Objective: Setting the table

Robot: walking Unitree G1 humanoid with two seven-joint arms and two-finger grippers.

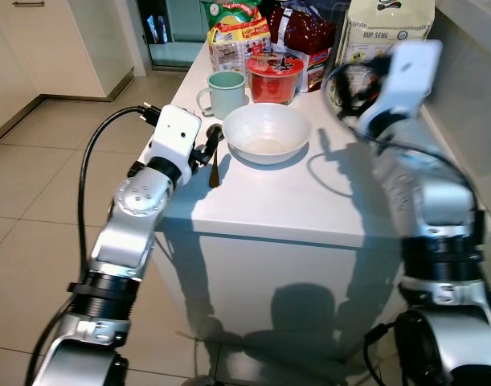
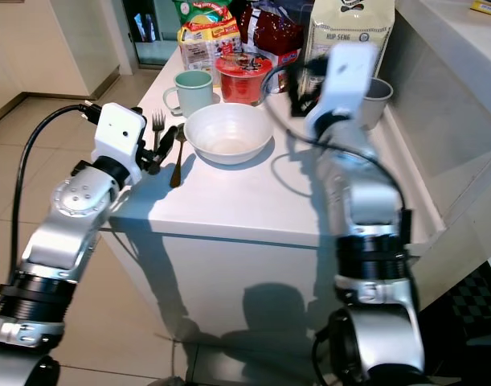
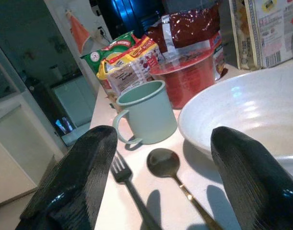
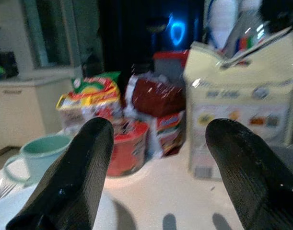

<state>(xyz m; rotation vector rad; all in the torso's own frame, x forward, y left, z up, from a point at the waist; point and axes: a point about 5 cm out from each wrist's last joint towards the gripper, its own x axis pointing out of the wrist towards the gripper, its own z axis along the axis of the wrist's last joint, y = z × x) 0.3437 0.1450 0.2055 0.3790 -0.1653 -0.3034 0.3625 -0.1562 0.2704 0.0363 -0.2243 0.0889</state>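
Left wrist view looks past the left end effector, its two black fingers spread wide apart and holding nothing, onto one dark metal fork and one dark, gold-handled spoon lying side by side on the white worktop near its left edge. Just beside the spoon sits one wide, shallow white ceramic bowl, glossy and empty. Behind the cutlery stands one pale green enamel mug with its handle turned toward the left edge. One red lidded noodle cup stands next to the mug, behind the bowl. Along the far edge are three packets: one yellow-and-green snack bag, one dark red bag, and one tall cream paper bag with printed labels. A grey cup stands near the right edge. The right end effector hovers above the worktop's far right part, fingers wide apart, empty, facing the packets.
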